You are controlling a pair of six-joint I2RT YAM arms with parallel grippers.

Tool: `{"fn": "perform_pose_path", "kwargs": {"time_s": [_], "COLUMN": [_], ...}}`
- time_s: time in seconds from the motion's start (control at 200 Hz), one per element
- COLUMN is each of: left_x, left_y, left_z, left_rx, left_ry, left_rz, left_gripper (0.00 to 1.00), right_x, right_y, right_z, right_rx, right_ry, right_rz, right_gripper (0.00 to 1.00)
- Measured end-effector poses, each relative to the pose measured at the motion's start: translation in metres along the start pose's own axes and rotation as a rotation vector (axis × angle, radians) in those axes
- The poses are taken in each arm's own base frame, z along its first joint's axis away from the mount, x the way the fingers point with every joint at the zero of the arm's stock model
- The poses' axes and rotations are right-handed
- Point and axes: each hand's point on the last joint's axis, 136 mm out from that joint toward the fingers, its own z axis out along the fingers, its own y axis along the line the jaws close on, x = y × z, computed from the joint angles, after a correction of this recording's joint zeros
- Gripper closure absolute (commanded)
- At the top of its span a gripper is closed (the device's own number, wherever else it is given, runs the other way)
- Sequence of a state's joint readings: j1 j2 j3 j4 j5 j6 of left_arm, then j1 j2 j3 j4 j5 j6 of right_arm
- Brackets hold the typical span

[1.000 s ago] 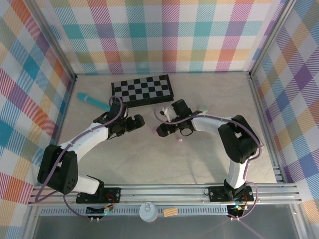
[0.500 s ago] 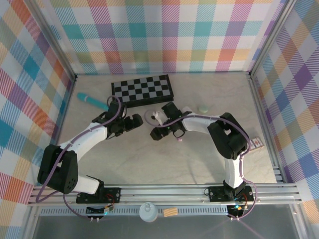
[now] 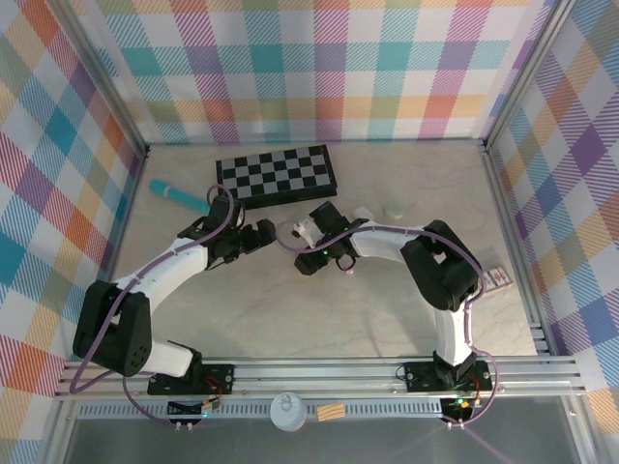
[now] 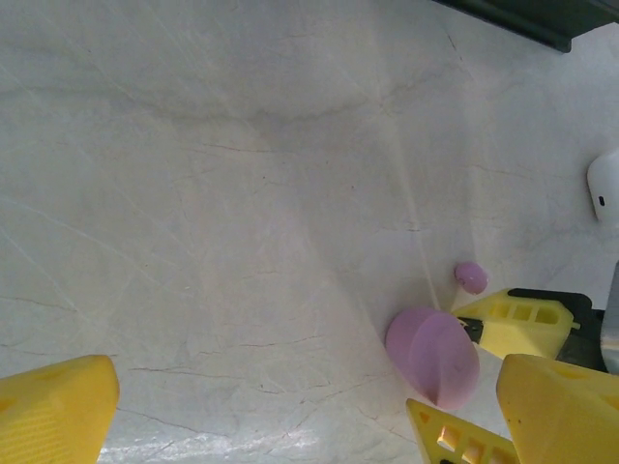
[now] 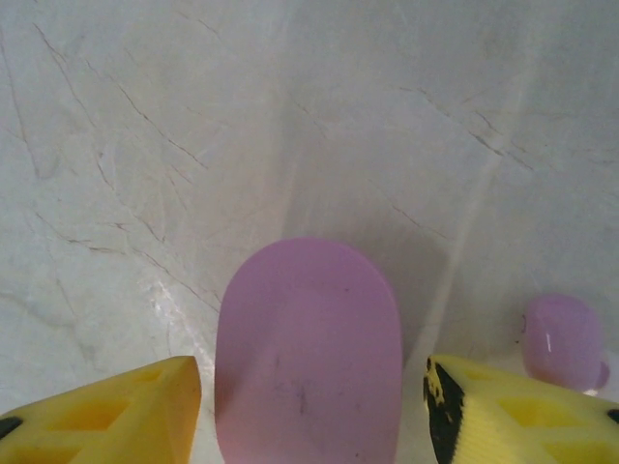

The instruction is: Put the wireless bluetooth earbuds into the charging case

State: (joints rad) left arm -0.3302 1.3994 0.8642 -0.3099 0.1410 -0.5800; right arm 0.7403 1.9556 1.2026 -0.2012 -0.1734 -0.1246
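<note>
A pink pebble-shaped charging case [image 5: 309, 358] lies on the pale table between the yellow fingers of my right gripper [image 5: 311, 387]. Narrow gaps show on both sides of the case, so the gripper is open around it. Just right of the right finger lies a pink earbud [image 5: 566, 343]. In the left wrist view the same case [image 4: 432, 356] and earbud [image 4: 471, 277] sit at the lower right, beside the right gripper's fingers [image 4: 513, 324]. My left gripper [image 4: 309, 406] stands wide open with nothing between its fingers. From above, the left gripper [image 3: 269, 232] and right gripper [image 3: 303, 259] are close together at mid-table.
A chessboard [image 3: 278, 174] lies at the back. A teal stick [image 3: 179, 196] is to its left and a pale green case [image 3: 394, 211] to its right. A white case [image 4: 604, 184] shows at the left wrist view's right edge. Another small pink bud [image 3: 346, 270] lies under the right forearm.
The right arm has moved left toward the left gripper, and its jaws have narrowed around the pink case. The left arm has not moved.
</note>
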Motion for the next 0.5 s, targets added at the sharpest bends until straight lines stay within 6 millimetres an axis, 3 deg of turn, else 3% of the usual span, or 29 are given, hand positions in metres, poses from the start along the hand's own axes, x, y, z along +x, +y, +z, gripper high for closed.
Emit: {"fn": "perform_pose_path", "kwargs": {"time_s": [0.19,0.505], "left_x": [0.0006,0.0012], "left_y": [0.0005,0.001], "left_z": [0.0004,0.0008], "left_rx": [0.0,-0.001], "left_ry": [0.001,0.002], "left_rz": [0.0,0.005], "left_gripper": [0.0,0.0], "right_x": [0.0038,0.0094], "right_y": [-0.0022,-0.0023], "right_z": [0.0009,-0.006], "right_rx": [0.014,0.028], "right_ry": [0.01,0.019], "right_rz": [-0.021,-0.025], "right_gripper": [0.55,0.58]}}
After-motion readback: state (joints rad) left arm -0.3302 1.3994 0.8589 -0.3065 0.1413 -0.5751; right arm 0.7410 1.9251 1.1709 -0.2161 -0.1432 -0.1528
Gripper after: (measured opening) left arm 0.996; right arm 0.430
